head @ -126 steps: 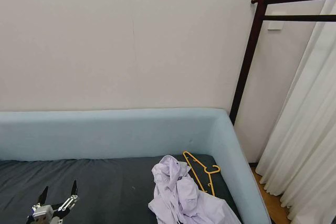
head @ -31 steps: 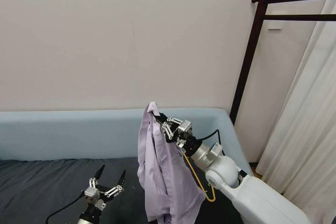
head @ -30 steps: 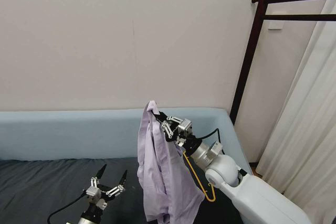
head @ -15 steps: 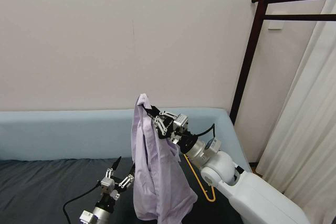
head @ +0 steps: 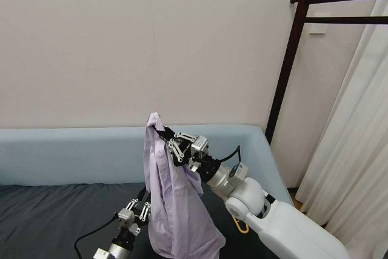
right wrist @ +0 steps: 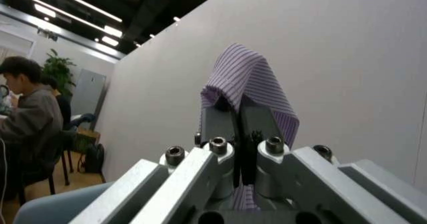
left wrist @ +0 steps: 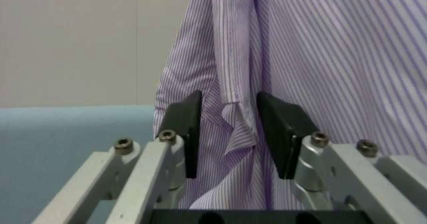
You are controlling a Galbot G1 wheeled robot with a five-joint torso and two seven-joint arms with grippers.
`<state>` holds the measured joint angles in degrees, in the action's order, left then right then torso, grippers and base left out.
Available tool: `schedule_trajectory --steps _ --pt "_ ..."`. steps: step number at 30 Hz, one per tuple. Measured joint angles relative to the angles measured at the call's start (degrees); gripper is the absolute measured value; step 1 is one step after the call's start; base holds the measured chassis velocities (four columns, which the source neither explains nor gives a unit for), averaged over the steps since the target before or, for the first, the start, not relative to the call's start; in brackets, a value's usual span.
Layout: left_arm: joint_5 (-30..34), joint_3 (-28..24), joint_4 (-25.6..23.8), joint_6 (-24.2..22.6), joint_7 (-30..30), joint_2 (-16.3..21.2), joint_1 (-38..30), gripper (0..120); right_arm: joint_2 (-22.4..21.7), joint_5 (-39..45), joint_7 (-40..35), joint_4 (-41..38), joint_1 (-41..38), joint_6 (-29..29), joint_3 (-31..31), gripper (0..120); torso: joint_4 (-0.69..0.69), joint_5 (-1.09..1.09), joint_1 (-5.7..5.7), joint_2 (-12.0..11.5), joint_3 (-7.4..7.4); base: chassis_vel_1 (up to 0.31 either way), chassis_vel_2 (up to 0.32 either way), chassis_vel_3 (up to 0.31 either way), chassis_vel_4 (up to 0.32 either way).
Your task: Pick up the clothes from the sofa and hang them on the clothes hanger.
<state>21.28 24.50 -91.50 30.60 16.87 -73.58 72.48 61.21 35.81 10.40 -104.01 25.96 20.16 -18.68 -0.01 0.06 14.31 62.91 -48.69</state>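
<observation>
Since half a second ago our left gripper has stayed low beside the shirt, and the shirt has swung left. Its jaws stand open with a hanging fold between them, not yet pinched. Our right gripper is clamped on the shirt's top, dangling it over the sofa. We judge the pick-up done. Next we must close on that fold, then carry everything to the far-right clothes rack.

Bright, even indoor light; wall flatly lit; soft shadows in shirt folds; ceiling strip lights glowing in right wrist view
</observation>
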Motion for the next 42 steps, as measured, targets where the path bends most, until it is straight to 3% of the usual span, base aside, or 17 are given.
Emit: schedule_trajectory --steps 5,16,20,24,27,28,31,33,34,35,39,42 --pt "-0.3 0.5 0.4 0.2 0.0 -0.2 0.0 40 0.4 0.0 0.0 0.0 -0.4 0.0 -0.4 0 -0.01 0.00 0.00 0.0 0.00 0.000 0.000 0.000 0.000" --pt "-0.5 1.2 0.5 1.4 -0.2 -0.4 0.1 0 0.8 0.0 -0.4 0.5 -0.6 0.0 -0.3 0 -0.01 0.00 0.00 0.0 0.00 0.000 0.000 0.000 0.000" --pt "0.2 2.1 -0.3 2.1 -0.2 -0.3 0.4 0 0.9 0.0 -1.0 1.4 -0.4 0.1 0.2 0 -0.01 -0.01 0.00 0.0 0.00 0.000 0.000 0.000 0.000" --pt "5.1 4.3 -6.1 1.6 -0.2 2.1 1.3 0 0.7 -1.8 -4.8 4.5 -0.9 -1.3 1.5 0 0.00 -0.02 0.00 0.0 0.00 0.000 0.000 0.000 0.000" --pt "14.3 8.0 -16.1 -1.8 -1.9 10.7 1.2 0 0.4 -2.6 -6.8 7.9 -2.3 -2.2 4.3 0 -0.01 -0.01 0.00 0.0 0.00 0.000 0.000 0.000 0.000" --pt "14.3 8.0 -16.1 -1.8 -1.9 10.7 1.2 0 0.4 -2.6 -6.8 7.9 -2.3 -2.2 4.3 0 -0.01 -0.01 0.00 0.0 0.00 0.000 0.000 0.000 0.000" --pt "21.0 11.6 -20.5 -4.8 -4.1 18.9 0.1 0 0.4 -2.2 -6.8 9.0 -3.3 -2.3 5.7 0 -0.01 0.03 0.00 0.0 0.00 0.000 0.000 0.000 0.000" --pt "21.6 11.9 -20.9 -5.1 -4.3 19.8 -0.1 0 0.5 -2.1 -6.8 9.1 -3.4 -2.2 5.8 0 -0.01 0.02 0.00 0.0 0.00 0.000 0.000 0.000 0.000" --pt "25.3 13.5 -22.3 -7.0 -5.7 25.5 -1.6 0 0.7 -1.3 -6.5 9.2 -4.3 -2.2 6.6 0 0.01 -0.01 0.00 0.0 0.00 0.000 0.000 0.000 0.000" --pt "26.4 13.8 -22.6 -7.8 -6.5 27.6 -2.5 0 0.8 -1.0 -6.4 9.1 -4.6 -2.2 6.9 0 0.01 -0.01 0.00 0.0 0.00 0.000 0.000 0.000 0.000" --pt "27.6 14.4 -22.8 -9.8 -8.7 32.0 -5.6 0 0.7 0.1 -5.4 7.9 -5.4 -1.9 7.9 0 -0.02 -0.01 0.00 0.0 0.00 0.000 0.000 0.000 0.000" --pt "27.6 15.0 -23.0 -10.7 -9.6 33.2 -6.7 0 0.4 0.4 -4.6 7.0 -5.6 -1.6 8.5 0 -0.02 0.00 0.01 0.0 0.00 0.000 0.000 0.000 0.000"
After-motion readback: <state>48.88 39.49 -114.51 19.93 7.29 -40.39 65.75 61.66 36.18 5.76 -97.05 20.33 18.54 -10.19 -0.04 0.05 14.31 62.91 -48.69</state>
